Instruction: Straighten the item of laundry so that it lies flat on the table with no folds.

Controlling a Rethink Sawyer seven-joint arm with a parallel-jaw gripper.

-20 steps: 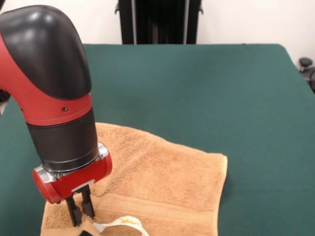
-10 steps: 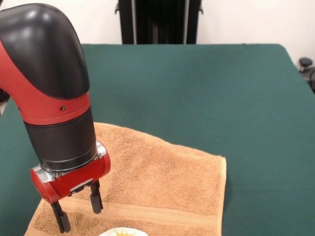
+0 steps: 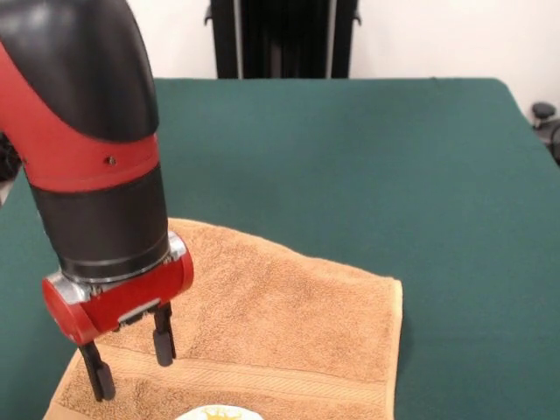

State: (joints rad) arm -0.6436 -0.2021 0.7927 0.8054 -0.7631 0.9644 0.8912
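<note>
The tan-orange towel (image 3: 280, 332) lies spread on the green table (image 3: 367, 166) at the lower left of the front view, with its woven band (image 3: 262, 378) near the bottom edge. Its white label with the yellow mark (image 3: 219, 413) peeks up at the bottom edge. My gripper (image 3: 129, 363) hangs just above the towel's left part, open and empty, its two black fingers (image 3: 163, 343) apart. The towel's lowest edge is cut off by the picture.
The arm's red and black wrist (image 3: 96, 175) fills the left side and hides the towel's far left corner. A black stand (image 3: 284, 39) is behind the table. A dark object (image 3: 547, 122) sits past the right edge.
My gripper was shut on the towel's corner by the label, then opened and let it go. It has since risen a little. The towel settled flatter.
</note>
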